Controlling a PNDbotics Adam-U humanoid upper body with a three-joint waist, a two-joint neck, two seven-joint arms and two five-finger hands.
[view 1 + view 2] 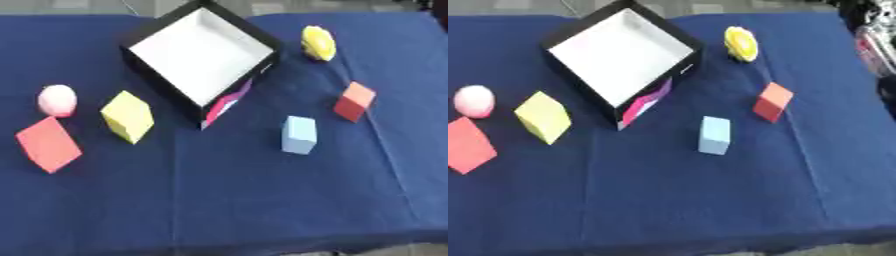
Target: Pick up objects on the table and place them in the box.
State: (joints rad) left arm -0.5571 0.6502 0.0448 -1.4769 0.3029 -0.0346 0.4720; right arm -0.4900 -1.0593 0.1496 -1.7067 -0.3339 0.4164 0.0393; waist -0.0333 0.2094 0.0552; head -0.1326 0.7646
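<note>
A black box [140,61] with a white inside stands turned like a diamond at the back middle of the blue table; nothing lies in it. Left of it sit a pink ball [57,100], a yellow block [128,116] and a larger red block [48,144]. To the right of the box are a yellow rounded object [318,43], a small red-orange cube [354,101] and a light blue block [298,134]. Part of the right hand shows in the right eye view.
A dark blue cloth [236,200] covers the table; its front edge runs along the bottom. At the upper right edge of the right eye view the silver and black shapes [877,35] of the right hand show.
</note>
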